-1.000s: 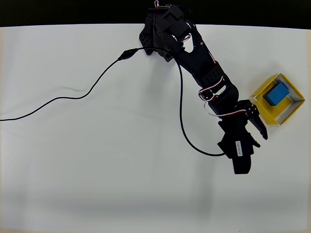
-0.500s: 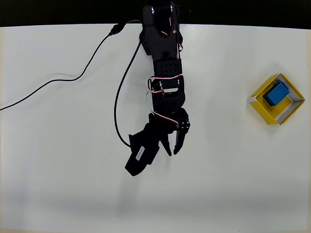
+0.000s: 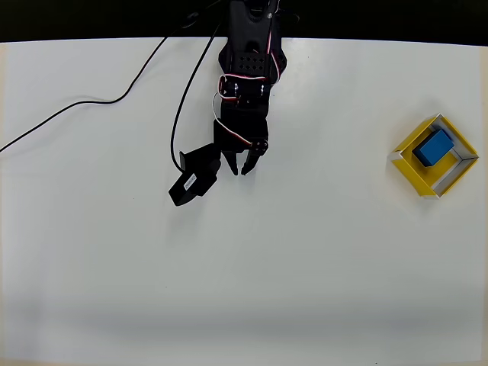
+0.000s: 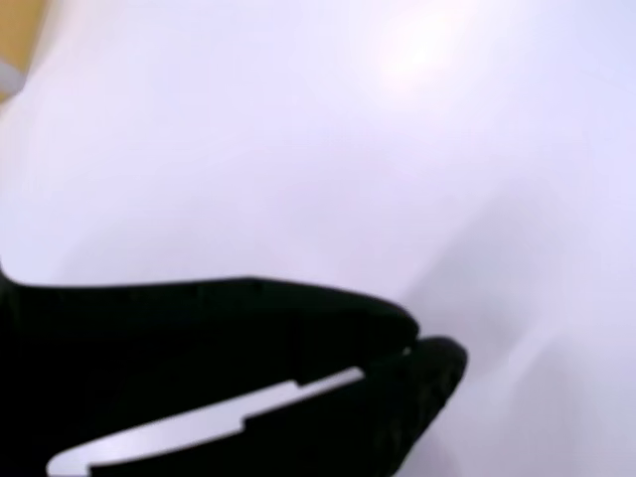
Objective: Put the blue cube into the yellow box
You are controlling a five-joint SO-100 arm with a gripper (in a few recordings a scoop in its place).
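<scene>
In the overhead view the blue cube (image 3: pixel 433 147) lies inside the yellow box (image 3: pixel 448 178) at the table's right edge, turned at an angle. My gripper (image 3: pixel 239 171) is far to the left of the box, close to the arm's base at the top centre, pointing down the picture. Its fingers are together with nothing between them. In the wrist view the black fingers (image 4: pixel 298 328) meet at their tips (image 4: pixel 412 346) over blurred white table, with a thin pale sliver between them further back.
A black cable (image 3: pixel 114 97) runs from the arm's base across the upper left of the white table (image 3: pixel 305 267) to the left edge. The wrist camera block (image 3: pixel 191 179) juts out left of the gripper. A dark strip borders the table's far edge.
The arm has swung left from beside the yellow box and folded back toward its base. The cable has shifted with it. The blue cube stays in the box.
</scene>
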